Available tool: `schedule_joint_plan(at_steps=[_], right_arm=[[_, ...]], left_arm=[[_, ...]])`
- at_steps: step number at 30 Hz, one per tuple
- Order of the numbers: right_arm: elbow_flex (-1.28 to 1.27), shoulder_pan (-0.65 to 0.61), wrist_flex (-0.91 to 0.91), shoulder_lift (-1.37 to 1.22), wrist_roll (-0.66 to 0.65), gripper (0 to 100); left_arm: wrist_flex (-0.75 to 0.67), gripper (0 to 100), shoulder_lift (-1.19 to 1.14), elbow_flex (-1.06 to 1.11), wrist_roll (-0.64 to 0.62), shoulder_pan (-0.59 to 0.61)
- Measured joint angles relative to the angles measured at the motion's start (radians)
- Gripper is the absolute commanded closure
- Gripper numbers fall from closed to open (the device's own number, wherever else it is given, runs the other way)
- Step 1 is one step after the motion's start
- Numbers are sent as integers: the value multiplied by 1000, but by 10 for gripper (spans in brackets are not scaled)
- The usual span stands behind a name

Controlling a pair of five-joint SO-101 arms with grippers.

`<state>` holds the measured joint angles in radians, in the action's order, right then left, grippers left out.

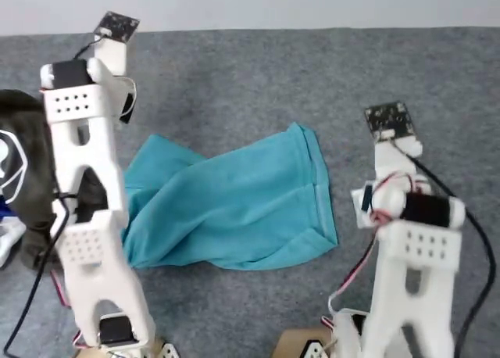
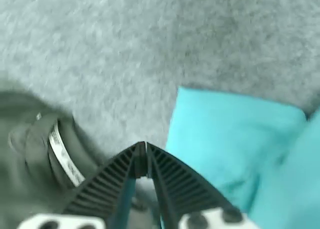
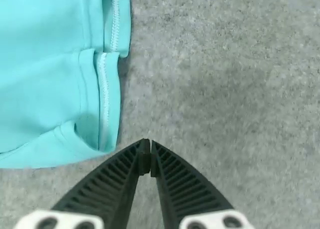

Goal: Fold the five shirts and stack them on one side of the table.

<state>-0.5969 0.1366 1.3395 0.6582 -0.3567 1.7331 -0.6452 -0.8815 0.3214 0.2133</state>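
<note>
Teal fabric shirt [image 1: 234, 209] lies rumpled mid-worktop, between your two arms, on the grey carpet-like worktop [image 1: 250, 69]. Your left hand [image 2: 145, 150] has its tips pinched together over bare worktop, between the shirt's edge and a dark bundled garment [image 1: 23, 155], probably another shirt. Your right hand [image 3: 146, 148] is closed too, empty, just beside the hem.

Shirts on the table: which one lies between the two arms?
The teal shirt, spread loosely on the grey table between them. The dark shirt lies bunched at the edge, beyond the left arm.
</note>
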Motion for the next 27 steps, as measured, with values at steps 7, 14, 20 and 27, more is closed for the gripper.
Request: schedule_joint_plan(at_steps=[7,14,20,27], right_arm=[[213,-81,-2,-304,0,990],[278,-126,-2,-381,0,990],[278,-124,15,-382,0,990],[278,-117,55,-382,0,990]], left_arm=[[-58,985,195,328,0,0],[-245,758,92,393,0,-21],[-281,750,-95,298,0,-52],[-215,750,-353,15,0,-63]])
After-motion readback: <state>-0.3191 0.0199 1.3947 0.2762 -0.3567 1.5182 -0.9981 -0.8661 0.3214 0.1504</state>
